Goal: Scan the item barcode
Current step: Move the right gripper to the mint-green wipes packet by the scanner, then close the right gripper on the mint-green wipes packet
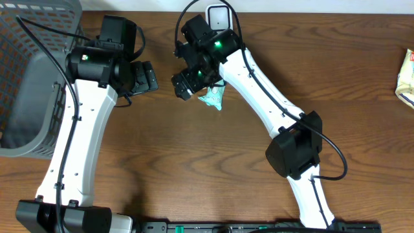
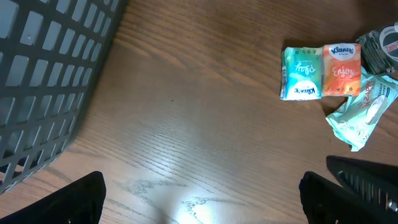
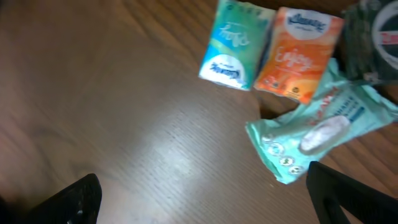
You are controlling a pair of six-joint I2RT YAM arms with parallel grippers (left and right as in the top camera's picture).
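Observation:
A teal wipes pack (image 3: 323, 130) lies flat on the wooden table, with a twin tissue pack (image 3: 267, 53), green and orange, just beyond it. Both also show in the left wrist view, the wipes pack (image 2: 364, 112) at the right and the tissue pack (image 2: 320, 71) above it. From overhead only a corner of the wipes pack (image 1: 212, 98) shows under the right arm. My right gripper (image 3: 205, 202) hovers open over bare wood just left of the wipes pack, holding nothing. My left gripper (image 2: 202, 205) is open too, empty, further left of the packs. No barcode is visible.
A grey plastic basket (image 1: 32, 77) fills the table's left end, close to the left arm. A dark packet with a round white label lies beside the packs. A white boxy device (image 1: 218, 16) stands at the back edge. Another packet (image 1: 406, 77) lies at the far right edge.

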